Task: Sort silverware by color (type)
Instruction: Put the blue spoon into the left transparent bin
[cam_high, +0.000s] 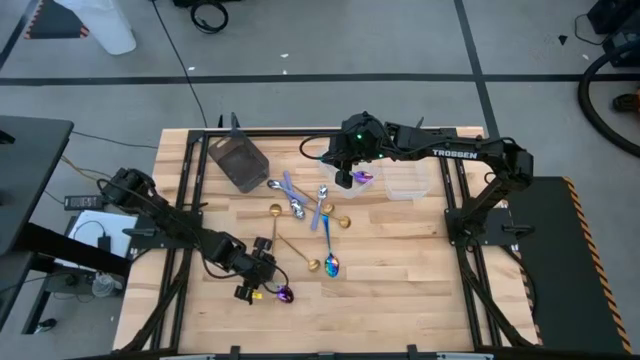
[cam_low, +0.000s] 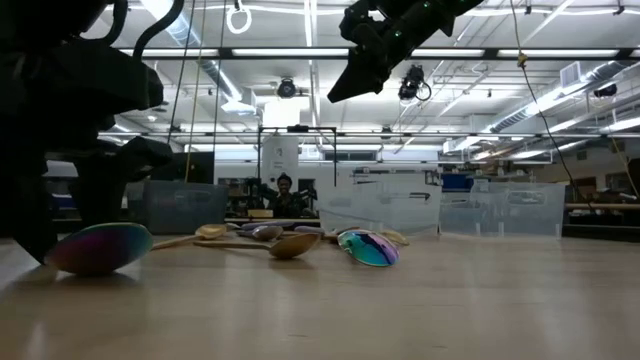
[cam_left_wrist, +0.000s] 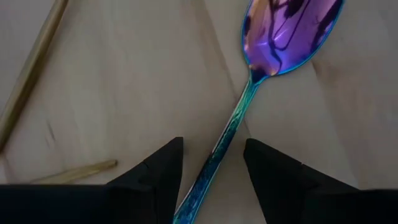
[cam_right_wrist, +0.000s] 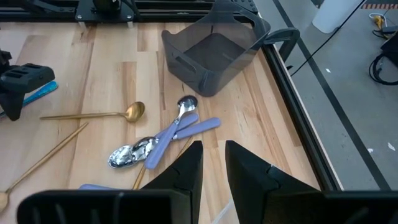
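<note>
Left gripper (cam_left_wrist: 211, 171) down at near-left of table (cam_high: 400, 300), fingers wide astride teal handle of iridescent spoon (cam_left_wrist: 273, 50), long axis running straight out between them, bowl ahead; right gripper (cam_high: 345, 178) far off, narrow gap.

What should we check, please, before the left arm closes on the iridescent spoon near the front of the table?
1. Left gripper open: ok, a clear gap between its fingers.
2. Iridescent spoon lined up: ok, its teal handle runs between the fingers in the left wrist view.
3. Spoon flat on the table: ok, bowl and handle lie on the wood.
4. Neighbours clear: ok, the gold spoon handles lie off to one side, outside the fingers.
5. Right gripper out of the way: ok, raised near the clear tub, far from the left arm.
6. Right gripper's load: cannot tell; something purple shows beside it from above.
</note>
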